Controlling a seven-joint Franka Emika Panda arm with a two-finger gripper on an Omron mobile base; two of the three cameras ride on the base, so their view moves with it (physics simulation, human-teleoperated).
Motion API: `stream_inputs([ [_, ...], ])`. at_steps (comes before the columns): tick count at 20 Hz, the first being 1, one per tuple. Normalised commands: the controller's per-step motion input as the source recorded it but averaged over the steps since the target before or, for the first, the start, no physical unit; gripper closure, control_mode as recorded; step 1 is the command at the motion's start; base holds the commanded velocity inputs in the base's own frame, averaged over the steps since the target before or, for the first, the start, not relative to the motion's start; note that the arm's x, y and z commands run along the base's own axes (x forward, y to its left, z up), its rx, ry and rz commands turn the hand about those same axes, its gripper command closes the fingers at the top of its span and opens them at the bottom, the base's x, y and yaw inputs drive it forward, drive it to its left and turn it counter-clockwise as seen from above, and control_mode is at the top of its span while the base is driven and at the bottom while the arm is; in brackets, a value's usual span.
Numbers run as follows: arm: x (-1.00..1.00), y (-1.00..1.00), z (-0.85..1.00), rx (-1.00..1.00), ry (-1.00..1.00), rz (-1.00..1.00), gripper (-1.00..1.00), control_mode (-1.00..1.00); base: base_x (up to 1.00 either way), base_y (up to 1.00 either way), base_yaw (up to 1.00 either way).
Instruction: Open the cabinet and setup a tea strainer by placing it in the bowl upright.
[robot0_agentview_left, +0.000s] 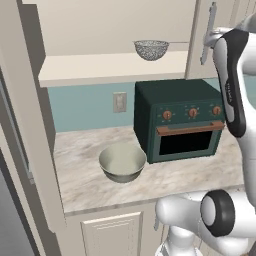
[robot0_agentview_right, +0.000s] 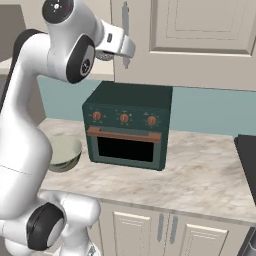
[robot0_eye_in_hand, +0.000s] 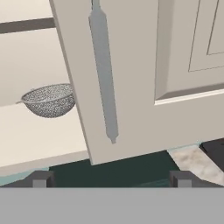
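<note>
Marbled countertop (robot0_agentview_left: 90, 175) runs beneath the wall cabinet (robot0_agentview_right: 200, 45), whose door stands shut; you see its long silver handle (robot0_eye_in_hand: 103, 74) directly ahead in the hand view. On the exposed shelf (robot0_agentview_left: 100, 67) sits the tea strainer (robot0_agentview_left: 151, 49), upright, its thin handle pointing toward the door. On the counter below, the bowl (robot0_agentview_left: 122, 162) rests just beside the dark green toaster oven (robot0_agentview_left: 180, 120). Your gripper (robot0_eye_in_hand: 111, 178) hangs near the door handle with its fingers spread wide, pinching nothing.
</note>
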Motion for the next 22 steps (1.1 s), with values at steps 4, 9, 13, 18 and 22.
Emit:
stream_inputs([
  [4, 0.38, -0.02, 0.00, 0.00, 0.00, 0.00, -1.00, -1.00, 0.00, 0.00, 0.00],
  [9, 0.29, -0.16, 0.00, 0.00, 0.00, 0.00, -1.00, -1.00, 0.00, 0.00, 0.00],
  [13, 0.28, -0.08, 0.00, 0.00, 0.00, 0.00, -1.00, -1.00, 0.00, 0.00, 0.00],
  [18, 0.26, 0.00, 0.00, 0.00, 0.00, 0.00, -1.00, -1.00, 0.00, 0.00, 0.00],
  [22, 0.40, 0.00, -0.04, 0.00, 0.00, 0.00, -1.00, -1.00, 0.00, 0.00, 0.00],
])
